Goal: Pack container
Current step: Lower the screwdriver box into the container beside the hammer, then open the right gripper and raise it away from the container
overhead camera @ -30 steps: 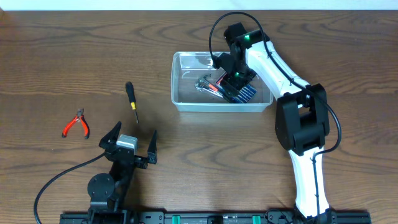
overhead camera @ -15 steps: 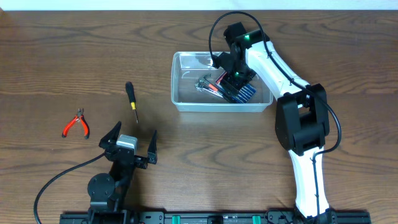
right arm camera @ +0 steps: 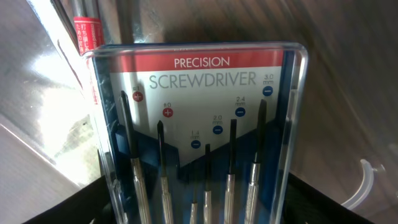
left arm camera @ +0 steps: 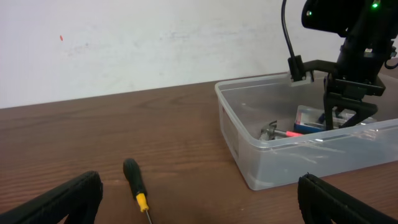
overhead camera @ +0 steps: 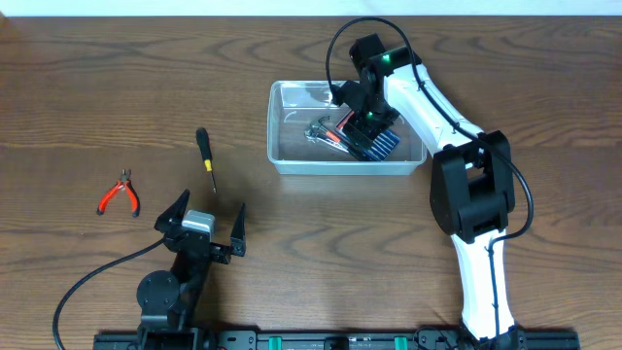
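The clear plastic container (overhead camera: 292, 165) stands right of the table's middle and shows in the left wrist view as the container (left arm camera: 298, 163). Inside it lie a red-handled metal tool (overhead camera: 321, 134) and a blue precision screwdriver set (overhead camera: 381, 144). My right gripper (overhead camera: 367, 124) reaches down into it. In the right wrist view the set's clear case (right arm camera: 199, 112) fills the space between the fingers of the right gripper (right arm camera: 199, 202), which sit against both its long edges. My left gripper (overhead camera: 210, 206) hovers wide open and holds nothing, with the black-and-yellow screwdriver (left arm camera: 135, 180) just ahead of it.
The black-and-yellow screwdriver (overhead camera: 204, 146) lies on the wood left of the container. Red-handled pliers (overhead camera: 119, 194) lie further left. A white wall backs the table in the left wrist view. The right arm's cable arcs over the container's far side.
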`<state>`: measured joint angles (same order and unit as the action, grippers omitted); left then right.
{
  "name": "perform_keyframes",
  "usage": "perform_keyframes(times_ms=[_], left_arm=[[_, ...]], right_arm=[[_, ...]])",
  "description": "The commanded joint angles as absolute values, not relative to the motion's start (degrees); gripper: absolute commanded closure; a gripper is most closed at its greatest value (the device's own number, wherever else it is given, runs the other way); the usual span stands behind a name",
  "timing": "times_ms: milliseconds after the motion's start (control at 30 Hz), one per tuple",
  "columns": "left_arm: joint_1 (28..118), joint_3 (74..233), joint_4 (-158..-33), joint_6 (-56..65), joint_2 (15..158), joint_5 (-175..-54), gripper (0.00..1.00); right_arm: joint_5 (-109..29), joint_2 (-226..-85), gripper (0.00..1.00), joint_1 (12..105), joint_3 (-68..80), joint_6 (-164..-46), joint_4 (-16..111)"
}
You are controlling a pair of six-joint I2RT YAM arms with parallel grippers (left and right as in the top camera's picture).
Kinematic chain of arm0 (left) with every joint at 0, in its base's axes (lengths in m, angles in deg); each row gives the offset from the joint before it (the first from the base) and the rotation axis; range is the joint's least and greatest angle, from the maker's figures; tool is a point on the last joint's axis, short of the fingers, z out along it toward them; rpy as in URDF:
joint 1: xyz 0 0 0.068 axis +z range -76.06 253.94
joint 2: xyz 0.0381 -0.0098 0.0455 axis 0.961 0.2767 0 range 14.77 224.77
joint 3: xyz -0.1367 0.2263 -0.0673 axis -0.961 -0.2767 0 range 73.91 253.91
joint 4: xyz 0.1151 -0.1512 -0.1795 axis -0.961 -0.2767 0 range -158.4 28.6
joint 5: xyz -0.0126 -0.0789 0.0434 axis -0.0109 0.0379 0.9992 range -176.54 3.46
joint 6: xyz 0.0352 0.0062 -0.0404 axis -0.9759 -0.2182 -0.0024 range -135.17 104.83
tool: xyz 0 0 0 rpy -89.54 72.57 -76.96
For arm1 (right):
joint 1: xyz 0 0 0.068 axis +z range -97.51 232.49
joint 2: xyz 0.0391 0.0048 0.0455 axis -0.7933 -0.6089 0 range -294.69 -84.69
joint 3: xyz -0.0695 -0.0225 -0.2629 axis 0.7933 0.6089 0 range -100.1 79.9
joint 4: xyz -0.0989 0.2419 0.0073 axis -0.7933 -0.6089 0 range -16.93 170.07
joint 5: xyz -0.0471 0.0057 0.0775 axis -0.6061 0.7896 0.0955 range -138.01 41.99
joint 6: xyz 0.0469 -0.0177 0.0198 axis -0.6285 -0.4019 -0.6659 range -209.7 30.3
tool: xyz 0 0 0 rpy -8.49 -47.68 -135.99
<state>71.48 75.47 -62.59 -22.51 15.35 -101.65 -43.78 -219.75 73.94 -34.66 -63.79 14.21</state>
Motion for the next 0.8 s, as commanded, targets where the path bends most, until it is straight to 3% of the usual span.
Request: perform_keyframes(times_ms=[0,767], left_arm=[[71.7,74.1,-64.1,-22.0,15.0,-103.0,0.02],[71.7,74.1,-64.0,-22.0,15.0,-103.0,0.01]], right_arm=[[-43.7,-219.8,0.23,73.4,-34.3,-63.9,14.6],[-43.4,-219.8,0.14,73.6,-39.1,-65.7,12.7]])
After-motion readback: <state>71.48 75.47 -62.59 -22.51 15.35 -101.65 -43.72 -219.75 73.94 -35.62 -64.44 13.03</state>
